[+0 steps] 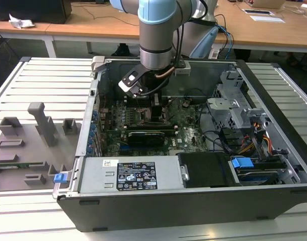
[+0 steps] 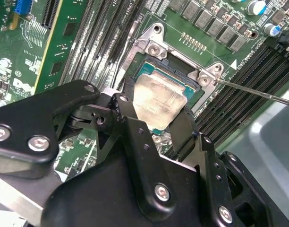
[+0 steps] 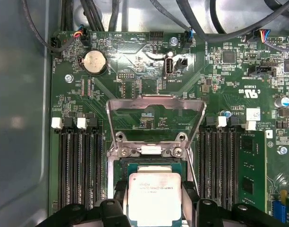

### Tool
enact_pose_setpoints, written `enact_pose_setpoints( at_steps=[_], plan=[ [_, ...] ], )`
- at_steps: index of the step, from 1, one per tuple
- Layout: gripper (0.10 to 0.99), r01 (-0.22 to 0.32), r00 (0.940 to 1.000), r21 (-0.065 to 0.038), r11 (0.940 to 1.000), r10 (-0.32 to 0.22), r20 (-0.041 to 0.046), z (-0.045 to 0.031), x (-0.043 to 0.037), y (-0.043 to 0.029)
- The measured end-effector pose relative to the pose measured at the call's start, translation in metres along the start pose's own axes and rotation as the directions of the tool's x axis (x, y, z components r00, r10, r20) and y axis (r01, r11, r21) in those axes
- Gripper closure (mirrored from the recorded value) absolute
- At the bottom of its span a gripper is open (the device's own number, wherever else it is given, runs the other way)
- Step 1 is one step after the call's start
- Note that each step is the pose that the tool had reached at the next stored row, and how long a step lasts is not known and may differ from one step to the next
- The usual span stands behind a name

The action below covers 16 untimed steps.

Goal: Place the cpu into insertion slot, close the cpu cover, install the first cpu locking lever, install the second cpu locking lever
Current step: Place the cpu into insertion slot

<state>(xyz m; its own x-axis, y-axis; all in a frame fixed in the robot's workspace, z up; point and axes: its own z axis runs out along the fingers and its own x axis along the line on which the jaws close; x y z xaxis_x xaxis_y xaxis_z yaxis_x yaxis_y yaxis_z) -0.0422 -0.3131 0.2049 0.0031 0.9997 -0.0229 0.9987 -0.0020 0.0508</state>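
Slatted white bench (image 1: 48, 80) w/ an open PC case (image 1: 193, 213) on it, arm down inside. Nearest us in the first wrist view, the gripper (image 3: 154, 201) has its fingers drawn in to chip width, clamped on the cpu (image 3: 154, 191) by its edges. Chip is right over the insertion slot (image 3: 120, 170); we can't tell if it's touching. Beyond, the cpu cover (image 3: 154, 103) stands open. We judge step 1, placement, is in hand. It calls for corners square w/ the frame & no tilt.

Robotics lab: robot arm (image 1: 157, 35) over open computer case (image 1: 168, 213) on slatted metal bench (image 1: 48, 80), wooden desks (image 1: 93, 27) behind.
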Motion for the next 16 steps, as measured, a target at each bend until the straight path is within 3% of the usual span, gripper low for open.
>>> enact_pose_setpoints(
  at_steps=[7,13,16],
  plan=[
    [0.549,0.000,1.0000,0.000,1.0000,0.000,0.0041,0.0056,0.0030,-0.0003],
    [0.549,0.000,1.0000,0.000,1.0000,0.000,0.0043,0.0059,0.0030,-0.0004],
    [0.471,0.000,1.0000,0.000,1.0000,0.000,0.0041,0.0057,0.0030,-0.0003]
  ],
)
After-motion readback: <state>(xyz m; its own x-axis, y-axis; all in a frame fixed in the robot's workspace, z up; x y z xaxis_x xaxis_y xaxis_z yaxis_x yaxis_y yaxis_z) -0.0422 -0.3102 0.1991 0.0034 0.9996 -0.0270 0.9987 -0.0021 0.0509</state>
